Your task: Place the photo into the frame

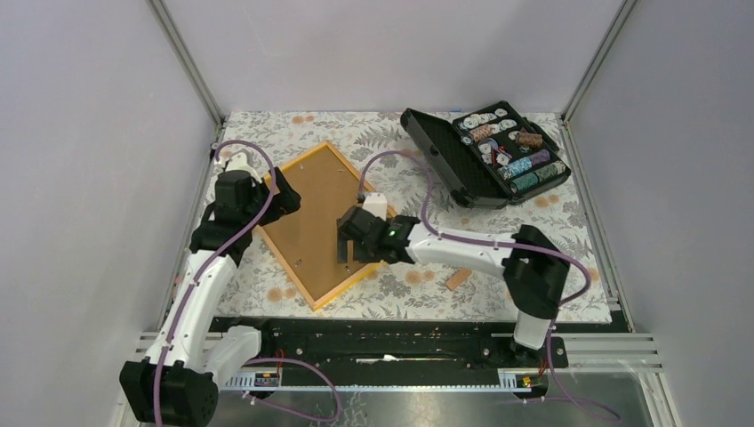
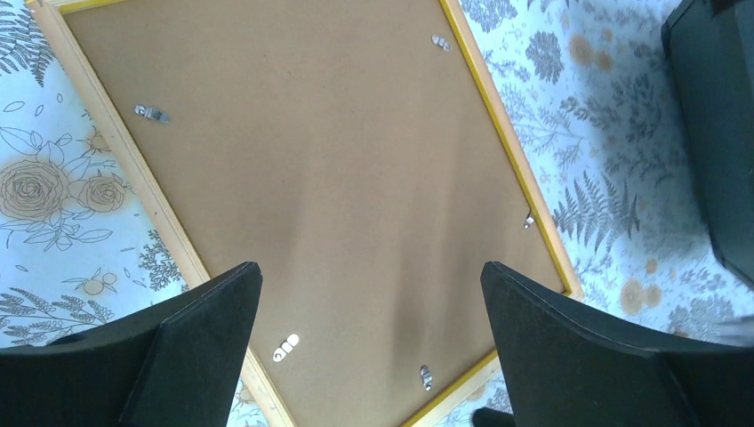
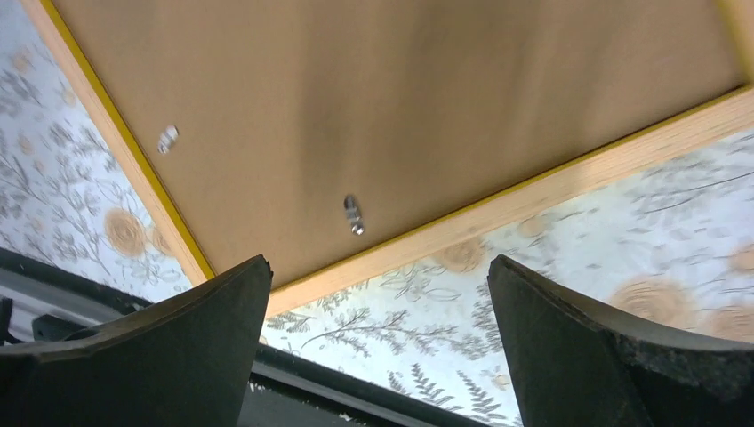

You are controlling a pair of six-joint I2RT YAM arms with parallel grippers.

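Note:
The frame (image 1: 313,213) lies face down on the floral cloth, turned like a diamond, its brown board back up inside the orange-yellow border. The photo is out of view. My left gripper (image 1: 277,197) hangs open over the frame's left side; in the left wrist view its gripper (image 2: 370,271) spans bare board (image 2: 338,169) with nothing between the fingers. My right gripper (image 1: 349,240) stands open over the frame's near right edge. The right wrist view shows that gripper (image 3: 380,262) empty, above the frame's border (image 3: 498,209) and the cloth.
Small metal tabs (image 2: 151,113) sit round the board's edge. An open black case of chips (image 1: 489,156) stands at the back right. A small wooden piece (image 1: 459,278) lies on the cloth near the right arm. A black rail (image 1: 382,334) runs along the near edge.

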